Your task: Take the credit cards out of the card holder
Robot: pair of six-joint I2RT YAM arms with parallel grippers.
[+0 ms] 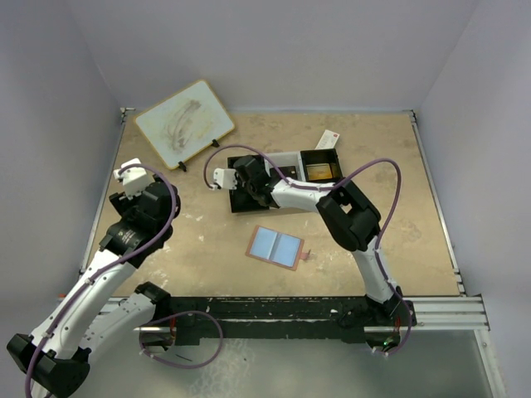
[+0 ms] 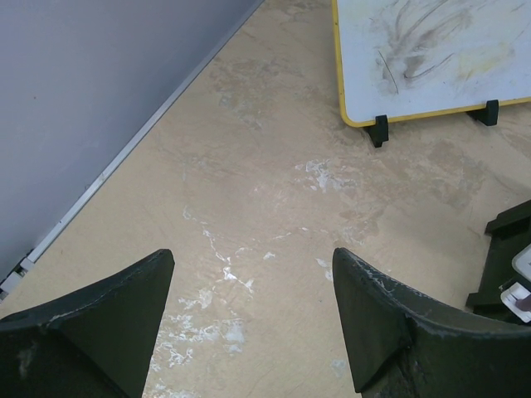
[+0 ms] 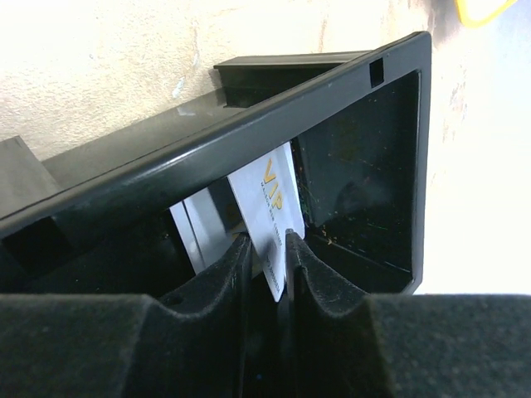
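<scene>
The card holder lies open and flat on the table, bluish clear pockets up, with no card showing in it. My right gripper reaches over the black left compartment of the tray. In the right wrist view it is shut on a white credit card with gold "VIP" lettering, held on edge inside that compartment. A pale grey card stands just behind it. My left gripper is open and empty over bare table at the left.
The tray has a white middle compartment and a black right one with something orange-brown in it. A white packet with a red end lies behind it. A yellow-rimmed whiteboard stands at the back left, also in the left wrist view.
</scene>
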